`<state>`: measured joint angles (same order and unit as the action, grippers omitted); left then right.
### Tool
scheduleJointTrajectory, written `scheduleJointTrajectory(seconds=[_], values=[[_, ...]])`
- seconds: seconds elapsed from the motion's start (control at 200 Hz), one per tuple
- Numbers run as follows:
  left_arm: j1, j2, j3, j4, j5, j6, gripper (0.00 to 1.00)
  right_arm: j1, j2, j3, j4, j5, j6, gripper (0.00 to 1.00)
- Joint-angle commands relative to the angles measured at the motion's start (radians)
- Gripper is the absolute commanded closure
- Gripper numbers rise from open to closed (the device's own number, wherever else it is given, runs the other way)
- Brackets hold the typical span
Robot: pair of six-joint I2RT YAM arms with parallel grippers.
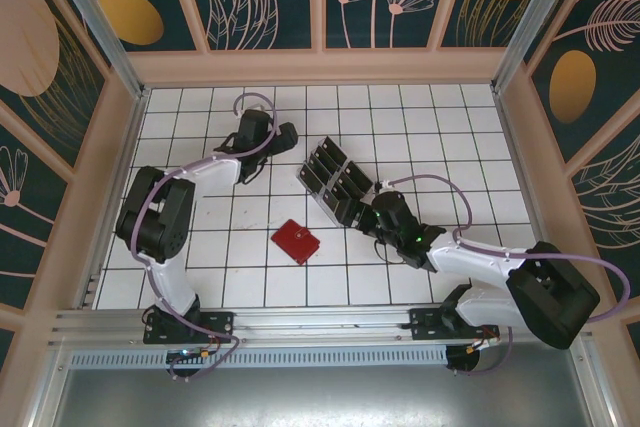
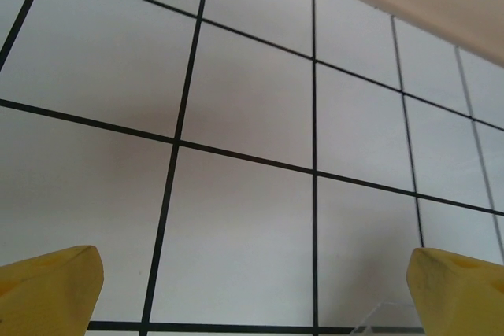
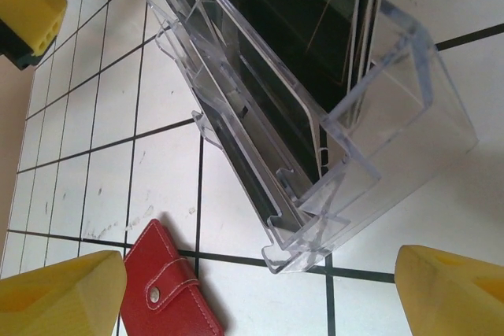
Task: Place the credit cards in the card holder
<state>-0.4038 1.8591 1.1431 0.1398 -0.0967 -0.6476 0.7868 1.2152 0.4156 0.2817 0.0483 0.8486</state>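
The card holder point(image 1: 296, 241) is a red wallet, snapped closed and lying flat on the tiles in front of the rack. In the right wrist view the card holder point(image 3: 169, 293) sits by my lower left finger. Black credit cards point(image 1: 338, 185) stand in a clear slotted rack point(image 1: 310, 175); close up, the credit cards point(image 3: 307, 13) fill the rack's point(image 3: 370, 139) slots. My right gripper point(image 1: 362, 215) is open at the rack's near end, and its jaws point(image 3: 256, 297) hold nothing. My left gripper point(image 1: 288, 137) is open behind the rack, over bare tile point(image 2: 256, 293).
The white gridded table point(image 1: 230, 277) is walled by a wooden frame point(image 1: 320, 67) at the back and sides. A corner of clear plastic point(image 2: 386, 316) shows low in the left wrist view. The left arm's yellow finger point(image 3: 31, 21) appears beyond the rack.
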Motion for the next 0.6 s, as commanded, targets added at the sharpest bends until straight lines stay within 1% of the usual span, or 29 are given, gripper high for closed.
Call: scheduleJointTrajectory(seconds=[0.0,0.305,0.596], values=[[-0.012,0.044,0.060,-0.087,-0.039,-0.008,0.01,-0.006,-0.014,-0.009,0.049,-0.018,0.014,0.11],[-0.061,0.167,0.200,-0.151,-0.010,0.008,0.02,-0.006,0.030,-0.005,0.103,-0.028,0.039,0.11],[-0.115,0.225,0.281,-0.166,0.008,0.027,0.02,-0.008,0.069,-0.003,0.142,-0.018,0.088,0.11]])
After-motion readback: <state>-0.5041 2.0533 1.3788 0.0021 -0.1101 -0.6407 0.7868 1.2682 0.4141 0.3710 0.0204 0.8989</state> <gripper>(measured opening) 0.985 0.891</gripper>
